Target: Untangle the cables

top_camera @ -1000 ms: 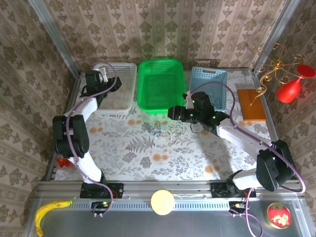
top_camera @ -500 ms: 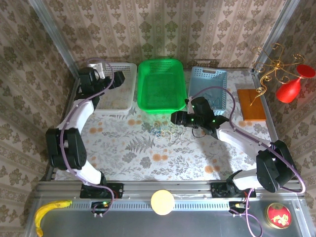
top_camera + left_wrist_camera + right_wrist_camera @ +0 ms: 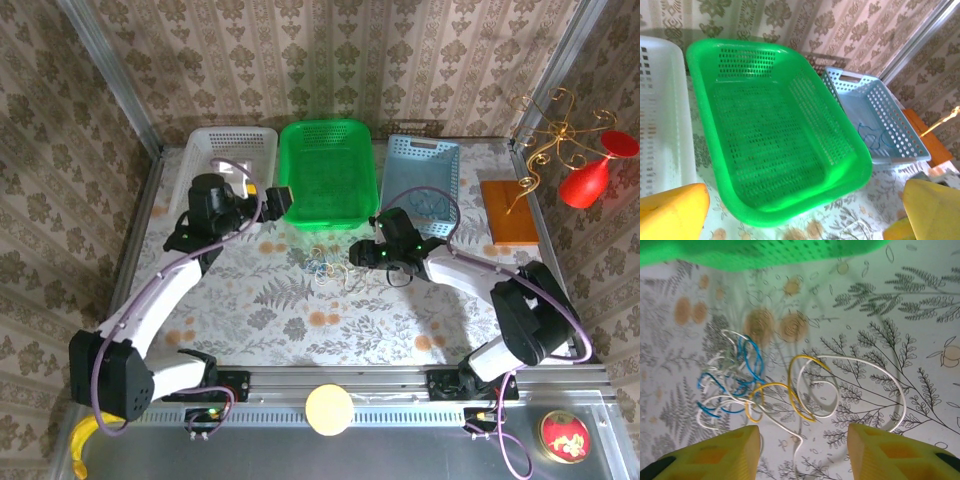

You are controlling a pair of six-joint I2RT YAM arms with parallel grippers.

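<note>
The cables (image 3: 330, 265) lie in a loose tangle on the floral cloth, just in front of the green basket (image 3: 330, 125). In the right wrist view a blue cable (image 3: 758, 358), a yellow cable (image 3: 790, 391) and a white cable (image 3: 870, 363) loop through one another. My right gripper (image 3: 358, 253) hovers at the tangle's right side, open (image 3: 802, 442), with one thin white strand running between its fingers, untouched. My left gripper (image 3: 278, 200) stands wide open (image 3: 802, 202) over the green basket's near-left corner and holds nothing.
A white basket (image 3: 235, 165) sits left of the green one and a blue basket (image 3: 425, 150) right of it, with a thin blue cord (image 3: 872, 137) inside. A wooden block (image 3: 510, 210) and a red glass (image 3: 590, 175) stand far right.
My left arm swung from over the white basket to the green basket's near-left corner, and its gripper opened wide. My right gripper drew closer to the tangle and its jaws narrowed somewhat.
</note>
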